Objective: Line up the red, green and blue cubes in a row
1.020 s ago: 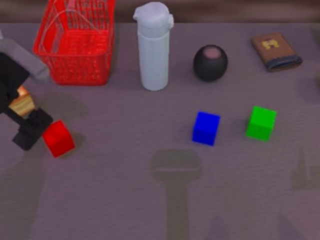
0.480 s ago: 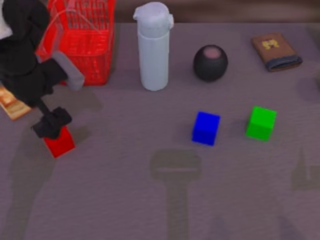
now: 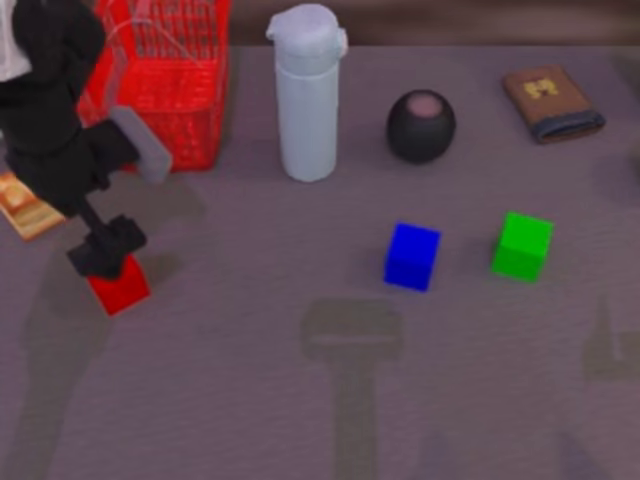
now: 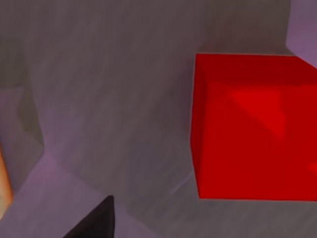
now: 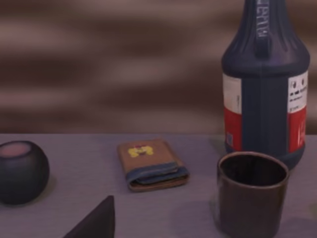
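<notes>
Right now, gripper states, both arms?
Left gripper: over the red cube at the table's left, fingers cannot be told.
Right gripper: out of the top view, state cannot be told.

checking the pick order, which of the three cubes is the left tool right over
The red cube, alone at the table's left with the left tool above it. The blue cube and green cube sit far to the right, untouched.
</notes>
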Motion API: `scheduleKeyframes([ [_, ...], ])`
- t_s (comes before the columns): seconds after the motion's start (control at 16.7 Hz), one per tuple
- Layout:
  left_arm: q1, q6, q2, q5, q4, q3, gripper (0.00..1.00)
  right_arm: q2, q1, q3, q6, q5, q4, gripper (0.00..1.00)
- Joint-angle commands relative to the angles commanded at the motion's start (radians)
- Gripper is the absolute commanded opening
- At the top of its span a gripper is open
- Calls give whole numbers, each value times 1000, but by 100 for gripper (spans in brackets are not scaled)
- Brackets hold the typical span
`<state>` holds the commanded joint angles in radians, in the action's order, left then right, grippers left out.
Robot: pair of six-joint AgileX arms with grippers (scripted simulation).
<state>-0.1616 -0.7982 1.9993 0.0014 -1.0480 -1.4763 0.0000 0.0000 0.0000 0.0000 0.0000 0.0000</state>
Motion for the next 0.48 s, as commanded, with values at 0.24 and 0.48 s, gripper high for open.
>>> scheduleKeyframes([
  [0.24,-2,-2,62,1,141,76,100,0,0,0,0,0,0,100],
  [0.48,-2,-3,127,1,283,153,100,0,0,0,0,0,0,100],
])
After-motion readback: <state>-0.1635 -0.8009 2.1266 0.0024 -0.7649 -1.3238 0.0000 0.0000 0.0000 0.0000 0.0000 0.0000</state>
